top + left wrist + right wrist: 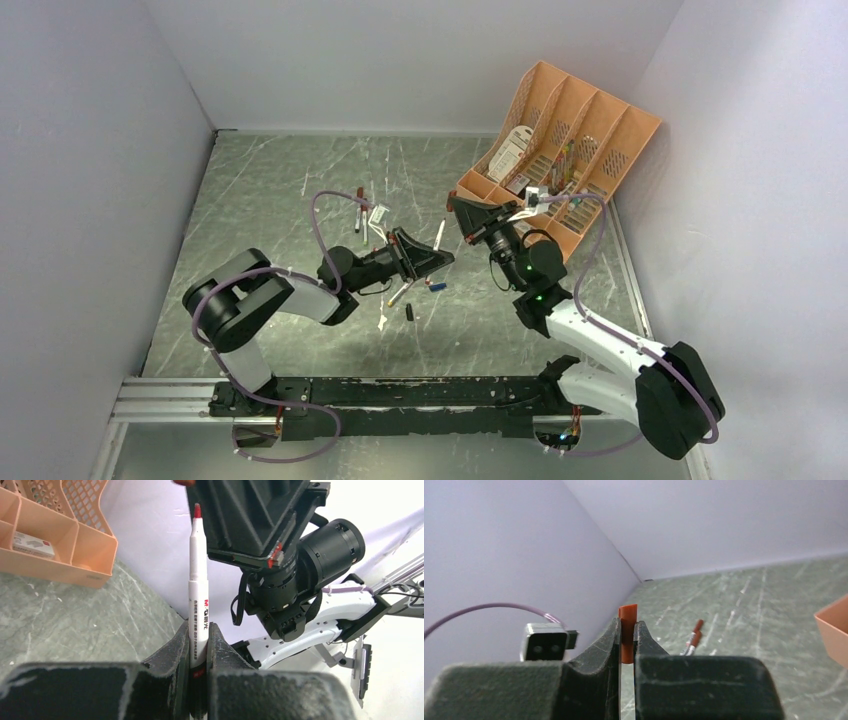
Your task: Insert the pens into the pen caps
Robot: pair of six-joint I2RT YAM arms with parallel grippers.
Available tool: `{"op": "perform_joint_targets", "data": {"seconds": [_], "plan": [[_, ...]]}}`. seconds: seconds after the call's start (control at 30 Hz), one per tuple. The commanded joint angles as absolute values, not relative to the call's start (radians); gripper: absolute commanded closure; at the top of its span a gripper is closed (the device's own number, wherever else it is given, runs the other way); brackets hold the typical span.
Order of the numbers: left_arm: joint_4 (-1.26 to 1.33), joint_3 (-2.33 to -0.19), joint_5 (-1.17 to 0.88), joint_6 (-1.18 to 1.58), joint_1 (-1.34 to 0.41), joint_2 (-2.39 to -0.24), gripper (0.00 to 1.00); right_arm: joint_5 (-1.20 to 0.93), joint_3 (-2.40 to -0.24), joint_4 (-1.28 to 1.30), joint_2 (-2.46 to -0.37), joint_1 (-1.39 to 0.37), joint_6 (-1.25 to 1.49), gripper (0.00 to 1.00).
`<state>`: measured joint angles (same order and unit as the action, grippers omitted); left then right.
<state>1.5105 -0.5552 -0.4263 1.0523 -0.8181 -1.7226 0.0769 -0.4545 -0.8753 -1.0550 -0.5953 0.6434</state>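
Note:
My left gripper (432,262) is shut on a white pen (439,236) and holds it above the table, tip pointing away. In the left wrist view the pen (198,580) stands between the fingers (172,652) with its red tip (197,511) bare. My right gripper (456,206) is shut on a red cap (451,196), a short way beyond the pen's tip. In the right wrist view the red cap (628,625) sits upright between the pads (610,640). The cap's edge (184,482) shows just left of the pen tip.
More pens (358,211) (400,293) lie on the green table, also in the right wrist view (694,636). A blue cap (438,286) and a dark cap (410,312) lie below the left gripper. The orange organizer tray (560,150) leans at the back right.

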Motion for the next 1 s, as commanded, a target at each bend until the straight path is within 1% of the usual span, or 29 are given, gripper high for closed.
{"op": "perform_joint_targets", "data": {"seconds": [0.0,0.53,0.97], "plan": [[1.810,-0.557,-0.368,1.100,-0.838,-1.693,0.93,-0.004,-0.496,-0.968,-1.039,-0.591,0.638,1.00],[1.809,-0.594,-0.407,1.089,-0.845,-1.704,0.93,-0.035,-0.486,-0.931,-1.036,-0.591,0.627,1.00],[1.810,-0.598,-0.422,1.080,-0.847,-1.691,0.93,-0.016,-0.467,-0.922,-1.026,-0.591,0.618,1.00]]}}
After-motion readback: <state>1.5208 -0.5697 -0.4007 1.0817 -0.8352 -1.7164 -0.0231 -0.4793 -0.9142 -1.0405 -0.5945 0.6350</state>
